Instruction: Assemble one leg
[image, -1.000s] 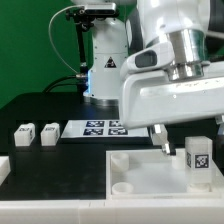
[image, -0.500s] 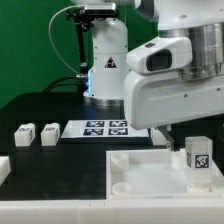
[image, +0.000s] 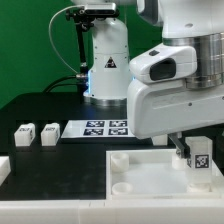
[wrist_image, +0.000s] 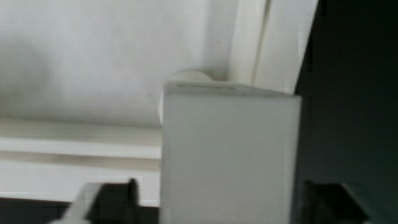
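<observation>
At the corner of the tray (image: 150, 165) on the exterior view's right, the leg (image: 198, 157) stands upright, tag facing the camera. Gripper (wrist_image: 226, 208) is down over it. In the wrist view the fingers (wrist_image: 111, 205) sit one on each side of the white post, with a thin dark gap on both sides. Jaws read as apart and straddling the leg, not clamped on it.

Progress, as a judgement: the leg is already at a corner of the tray, so the fetch-and-place part looks done. What likely remains is closing on the post and seating or twisting it home. Two spare legs (image: 36, 134) lie well apart from the tray, toward the exterior view's left, just beside the marker board (image: 105, 127). An open round socket (image: 121, 186) shows at the tray's other near corner.

Not resolved:
- The foot of the leg and its socket cannot be made out in either view, so I cannot tell whether it is engaged or only resting.
- The arm's (image: 180, 80) white housing covers most of the gripper in the exterior view, and only a dark finger edge shows beside the leg.
- The wrist view is blurred, so the gaps at the pads are narrow and uncertain.
- The tray's right edge is cut off by the frame.
</observation>
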